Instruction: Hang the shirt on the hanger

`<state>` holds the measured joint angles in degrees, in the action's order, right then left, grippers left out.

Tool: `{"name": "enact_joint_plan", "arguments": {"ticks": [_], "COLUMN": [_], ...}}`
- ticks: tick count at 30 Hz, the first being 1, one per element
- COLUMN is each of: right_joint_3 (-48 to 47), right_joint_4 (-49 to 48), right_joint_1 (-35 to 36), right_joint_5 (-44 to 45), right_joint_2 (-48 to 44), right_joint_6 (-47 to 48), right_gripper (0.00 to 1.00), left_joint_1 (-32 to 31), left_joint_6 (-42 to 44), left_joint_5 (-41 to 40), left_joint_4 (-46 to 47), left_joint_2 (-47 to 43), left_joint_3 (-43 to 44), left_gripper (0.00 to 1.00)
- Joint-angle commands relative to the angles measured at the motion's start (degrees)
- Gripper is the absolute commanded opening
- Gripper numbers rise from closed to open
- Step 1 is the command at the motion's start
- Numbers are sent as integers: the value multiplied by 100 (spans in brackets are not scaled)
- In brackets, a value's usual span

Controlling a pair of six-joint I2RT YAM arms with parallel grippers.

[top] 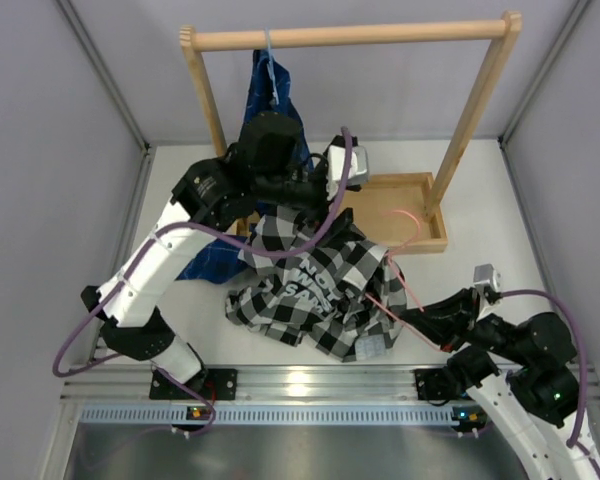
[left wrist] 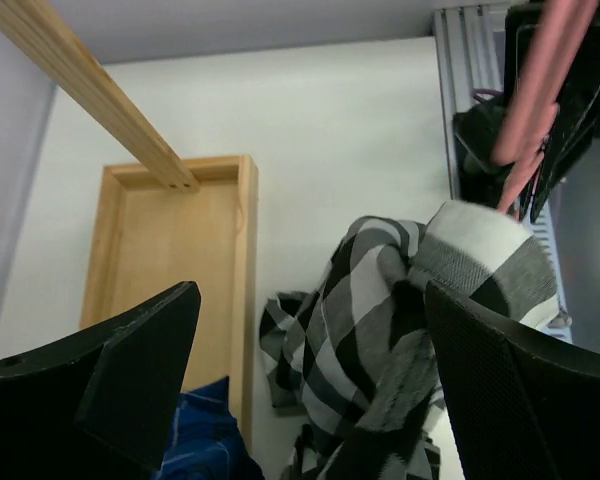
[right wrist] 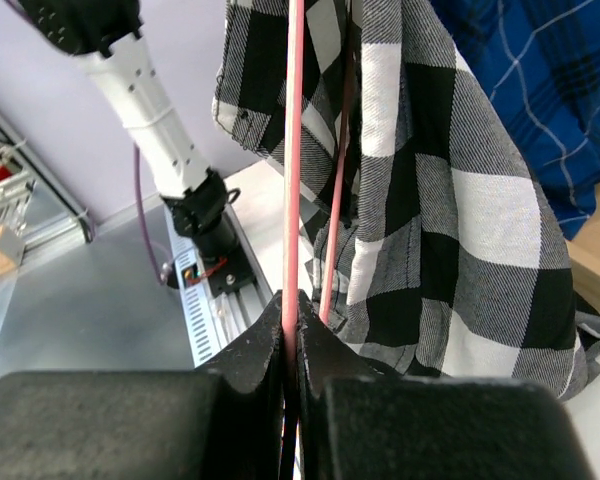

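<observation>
Two-arm view: right pincer [right wrist: 292,330] is clamped on the stiff wire hanger [right wrist: 292,150], near right; left pincer [left wrist: 310,300] is spread above the limp shirt [top: 310,285], hanging from the hanger. A grip by its top edge is judged best.

Bare surface [top: 515,240] lies open right of the wooden tray [top: 400,180]. Beneath the rack rail [top: 380,35], the span right of the hanging blue plaid shirt [top: 270,90] is free. The checked shirt [top: 310,285], hanger [top: 407,290] and left arm [top: 145,265] crowd the middle.
</observation>
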<state>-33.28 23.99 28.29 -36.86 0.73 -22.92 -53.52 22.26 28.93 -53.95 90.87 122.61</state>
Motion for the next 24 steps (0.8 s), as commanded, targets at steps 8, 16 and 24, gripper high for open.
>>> {"name": "enact_joint_plan", "arguments": {"ticks": [8,16,24], "right_joint_3": [-460,-487,-478], "right_joint_4": [45,-25,-131], "right_joint_1": [-78,-78,-78], "right_joint_5": [-445,-550,-664], "right_joint_2": [-382,-293,-223], "right_joint_6": [481,604,709], "right_gripper": [0,0,0], "left_joint_1": [395,483,421], "left_joint_6": [481,394,358], "left_joint_5": [2662,2918,3461], "left_joint_4": [-748,-748,-748], "left_joint_2": [-307,-211,-8], "left_joint_3": [-711,-844,-756], "left_gripper": [83,77,79]}}
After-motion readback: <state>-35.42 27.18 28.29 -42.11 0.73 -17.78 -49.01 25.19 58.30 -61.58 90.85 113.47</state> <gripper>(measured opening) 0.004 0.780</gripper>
